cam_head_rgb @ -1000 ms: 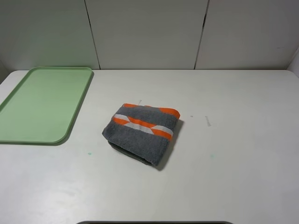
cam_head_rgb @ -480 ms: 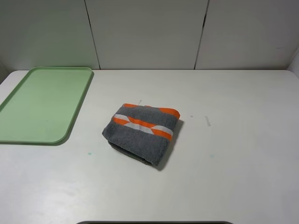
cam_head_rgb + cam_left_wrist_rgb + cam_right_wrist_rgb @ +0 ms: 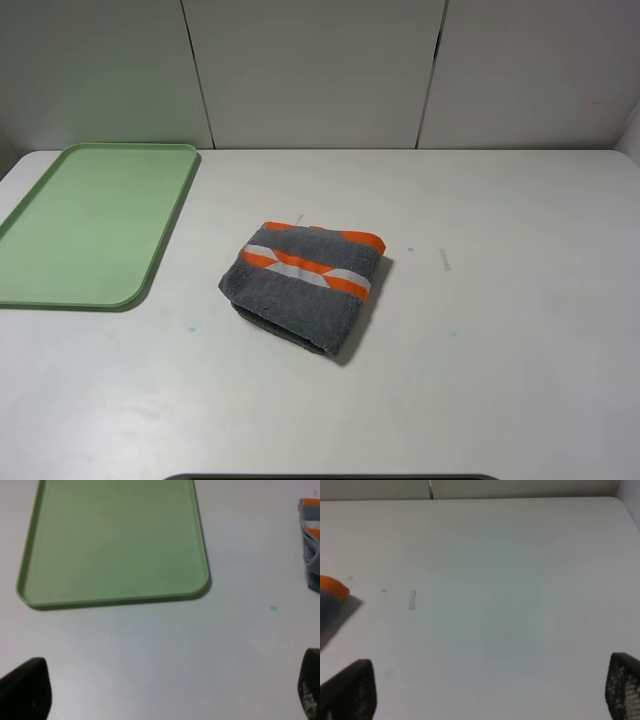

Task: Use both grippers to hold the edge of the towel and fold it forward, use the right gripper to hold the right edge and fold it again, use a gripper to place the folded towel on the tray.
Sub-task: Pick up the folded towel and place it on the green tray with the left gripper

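Observation:
A folded grey towel (image 3: pixel 303 286) with orange and white stripes lies in the middle of the white table (image 3: pixel 500 300). Its edge shows in the left wrist view (image 3: pixel 311 555) and a corner in the right wrist view (image 3: pixel 330 596). A light green tray (image 3: pixel 90 222) lies at the far left, bare; it also shows in the left wrist view (image 3: pixel 115 540). Neither arm appears in the high view. My left gripper (image 3: pixel 170 690) is open and empty above bare table in front of the tray. My right gripper (image 3: pixel 490 687) is open and empty above bare table, right of the towel.
A grey panelled wall (image 3: pixel 320 70) stands behind the table. Small marks dot the table: a teal speck (image 3: pixel 273 608) between tray and towel, and a short pale strip (image 3: pixel 412 600) right of the towel.

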Tool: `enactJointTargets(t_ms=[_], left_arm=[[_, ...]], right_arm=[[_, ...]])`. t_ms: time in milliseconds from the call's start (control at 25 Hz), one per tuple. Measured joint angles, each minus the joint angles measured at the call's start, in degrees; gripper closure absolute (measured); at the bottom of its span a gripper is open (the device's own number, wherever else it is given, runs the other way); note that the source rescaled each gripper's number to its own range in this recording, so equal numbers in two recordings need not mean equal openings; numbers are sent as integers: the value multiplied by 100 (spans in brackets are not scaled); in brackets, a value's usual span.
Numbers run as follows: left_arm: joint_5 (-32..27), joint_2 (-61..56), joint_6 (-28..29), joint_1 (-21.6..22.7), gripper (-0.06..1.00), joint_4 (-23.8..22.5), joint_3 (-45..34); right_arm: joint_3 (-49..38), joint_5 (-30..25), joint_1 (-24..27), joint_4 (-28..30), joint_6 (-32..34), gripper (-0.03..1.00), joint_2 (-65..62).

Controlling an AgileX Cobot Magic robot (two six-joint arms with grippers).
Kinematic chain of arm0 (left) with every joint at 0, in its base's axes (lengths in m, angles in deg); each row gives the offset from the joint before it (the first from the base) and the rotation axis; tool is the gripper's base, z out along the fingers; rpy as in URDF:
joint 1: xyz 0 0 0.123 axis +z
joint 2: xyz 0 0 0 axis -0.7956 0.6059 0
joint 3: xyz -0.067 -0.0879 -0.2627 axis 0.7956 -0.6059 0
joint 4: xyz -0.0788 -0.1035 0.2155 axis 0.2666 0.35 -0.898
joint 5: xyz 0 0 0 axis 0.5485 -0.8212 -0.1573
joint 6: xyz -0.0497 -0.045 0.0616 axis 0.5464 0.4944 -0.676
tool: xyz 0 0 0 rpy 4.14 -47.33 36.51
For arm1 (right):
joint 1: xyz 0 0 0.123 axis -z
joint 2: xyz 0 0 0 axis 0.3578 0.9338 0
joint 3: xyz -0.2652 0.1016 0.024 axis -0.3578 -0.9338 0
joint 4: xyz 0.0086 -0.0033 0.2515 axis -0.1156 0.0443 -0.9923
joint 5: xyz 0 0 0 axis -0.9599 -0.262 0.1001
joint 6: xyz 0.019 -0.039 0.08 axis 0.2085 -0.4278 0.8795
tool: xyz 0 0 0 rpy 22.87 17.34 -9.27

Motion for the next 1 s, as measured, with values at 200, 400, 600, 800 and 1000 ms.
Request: enactJointTargets(t_ms=[200,400,600,800,1000], left_arm=[[0,0,0,0,-6,0,0],[0,0,-6,0,-6,0,0],[0,0,-6,0,-6,0,0],[0,0,-6,0,-6,0,0],[0,0,-6,0,-6,0,0]], right_arm=[[0,0,0,0,0,-3,0],[0,0,0,0,0,-3,0],[0,-5,0,0,0,-3,0],[0,-5,0,0,0,-3,0],[0,-5,0,0,0,-3,0]])
